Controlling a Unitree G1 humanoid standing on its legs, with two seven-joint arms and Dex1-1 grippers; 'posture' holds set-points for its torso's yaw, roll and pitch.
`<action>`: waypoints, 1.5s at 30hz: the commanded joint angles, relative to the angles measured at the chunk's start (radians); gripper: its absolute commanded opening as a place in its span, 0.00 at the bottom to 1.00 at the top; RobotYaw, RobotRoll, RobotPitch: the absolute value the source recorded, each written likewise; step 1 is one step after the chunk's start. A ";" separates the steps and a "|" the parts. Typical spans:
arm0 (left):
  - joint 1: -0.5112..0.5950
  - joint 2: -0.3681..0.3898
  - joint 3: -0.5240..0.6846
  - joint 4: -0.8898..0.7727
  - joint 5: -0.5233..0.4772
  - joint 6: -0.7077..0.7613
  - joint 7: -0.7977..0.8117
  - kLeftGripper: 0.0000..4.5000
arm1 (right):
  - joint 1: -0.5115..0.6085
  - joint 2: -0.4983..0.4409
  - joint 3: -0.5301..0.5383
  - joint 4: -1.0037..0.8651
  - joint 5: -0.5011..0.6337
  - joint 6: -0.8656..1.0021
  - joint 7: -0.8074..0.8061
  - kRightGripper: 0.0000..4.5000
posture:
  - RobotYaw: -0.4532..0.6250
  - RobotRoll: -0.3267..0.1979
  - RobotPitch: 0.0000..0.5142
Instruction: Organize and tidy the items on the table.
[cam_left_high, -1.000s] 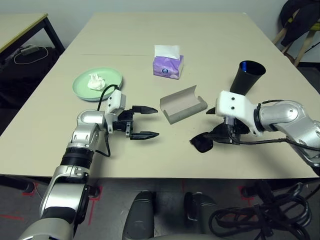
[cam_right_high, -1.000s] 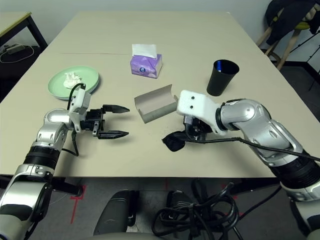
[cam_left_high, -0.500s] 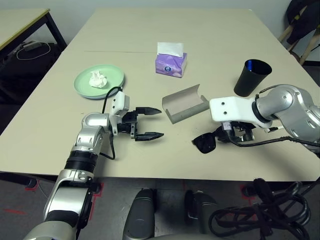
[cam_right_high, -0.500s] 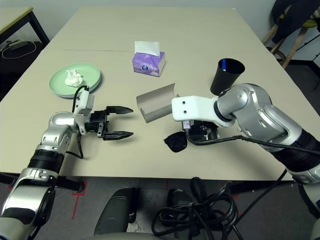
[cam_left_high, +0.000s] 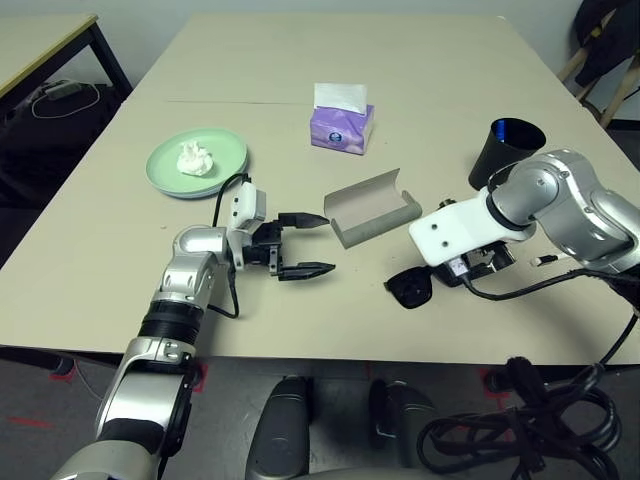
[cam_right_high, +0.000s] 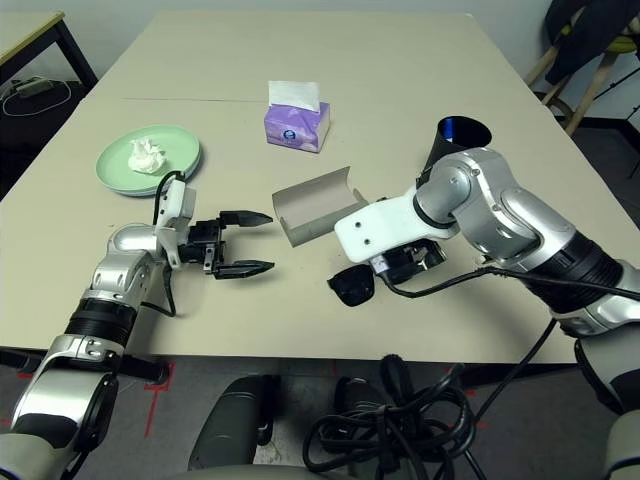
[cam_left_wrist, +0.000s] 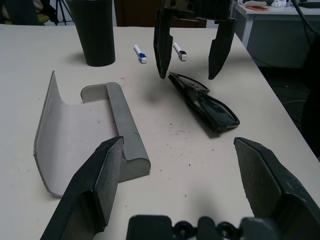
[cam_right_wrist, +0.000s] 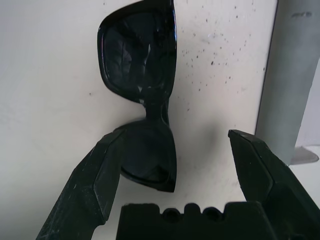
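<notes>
Sunglasses (cam_left_high: 408, 288) lie folded on the surface, lower middle-right of the head view, just below the open grey glasses case (cam_left_high: 371, 208), not touching it. Your right gripper (cam_left_wrist: 190, 52) is now tipped steeply down over them with its fingers spread wide, one either side of the frame per the right wrist view, nothing held yet; a second ago the wrist sat flatter and more to the right, so it has rolled and swung in for a top-down pick. Left gripper (cam_left_high: 305, 244) is also wide and empty, level, pointing at the case from centre-left; it has barely moved. Read: you're lined up for the grasp, next is descend and close across the bridge, then drop into the case. Watch the thin frame sliding on the matte top. Green plate (cam_left_high: 196, 163) with tissue wad (cam_left_high: 195, 158) sits upper left, black cup (cam_left_high: 504, 150) upper right, pen (cam_left_wrist: 140, 53) beside the cup, purple tissue box (cam_left_high: 341, 123) top centre.
</notes>
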 joint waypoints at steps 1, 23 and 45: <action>-0.002 -0.004 -0.014 -0.015 -0.004 -0.004 0.005 0.99 | 0.027 0.013 -0.011 -0.014 -0.008 0.022 0.019 1.00 | 0.59 0.62 0.27; 0.005 0.008 -0.019 -0.030 0.000 -0.005 0.012 0.99 | 0.056 0.063 -0.011 -0.005 -0.067 -0.037 0.014 1.00 | 0.60 0.62 0.26; 0.020 0.021 -0.024 -0.059 -0.003 -0.002 0.025 1.00 | 0.072 0.072 -0.021 0.012 -0.085 -0.033 0.026 0.87 | 0.61 0.62 0.25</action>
